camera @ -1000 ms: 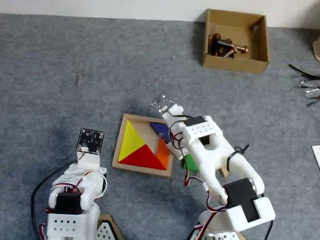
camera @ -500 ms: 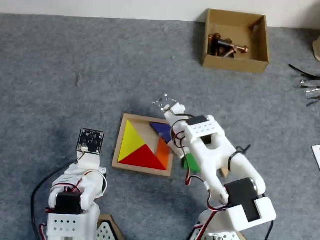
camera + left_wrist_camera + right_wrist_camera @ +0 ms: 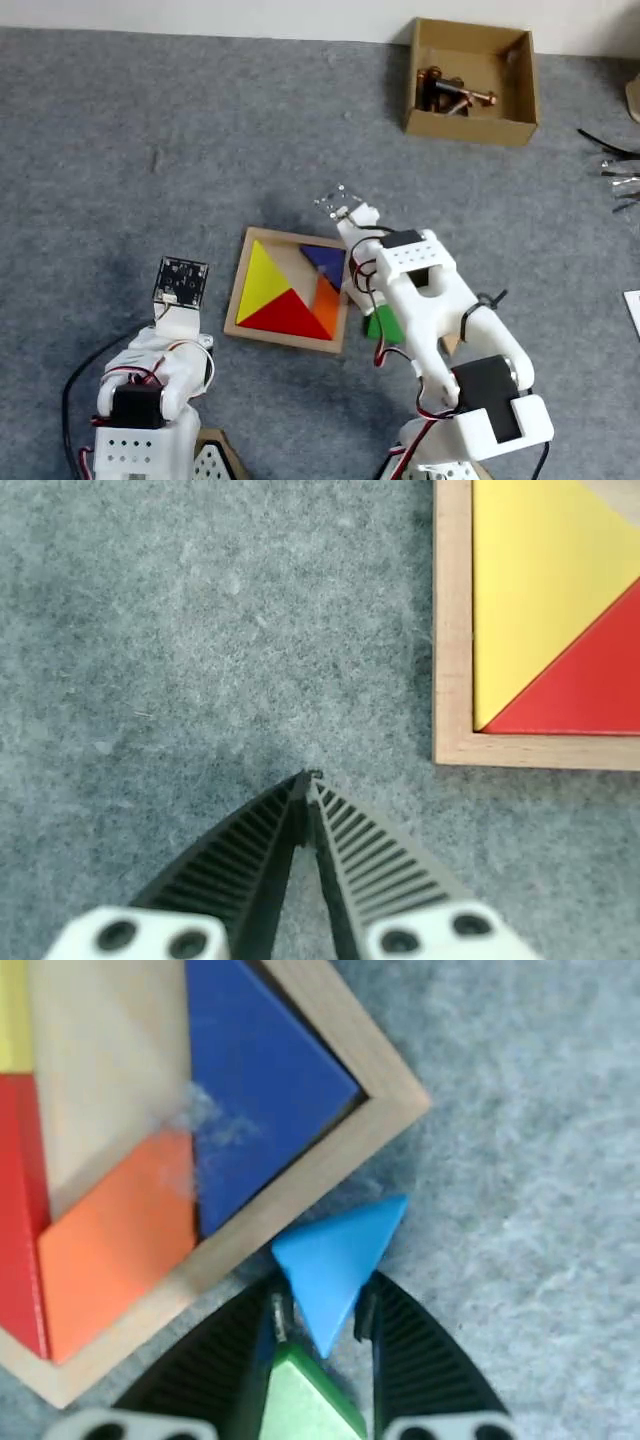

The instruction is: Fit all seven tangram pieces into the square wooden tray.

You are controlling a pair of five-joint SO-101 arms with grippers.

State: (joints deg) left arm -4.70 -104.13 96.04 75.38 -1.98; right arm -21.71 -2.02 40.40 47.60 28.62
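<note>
Partly covered by the right end effector [image 3: 322, 1305]: light-blue triangle [image 3: 335, 1248], green piece [image 3: 302, 1400].

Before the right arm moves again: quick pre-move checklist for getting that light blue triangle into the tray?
1. Grip on the light blue triangle: not ok. The right gripper is open around it, with two corners pointing out past the fingertips.
2. Triangle over the tray: not ok. It sits outside the rim, on the carpet.
3. Free space in the tray: ok. There is bare wood beside the dark blue piece.
4. Triangle's shape and turn match that gap: cannot tell.
5. Left gripper clear of the tray: ok. It is shut, above the carpet just off the tray's corner.
</note>
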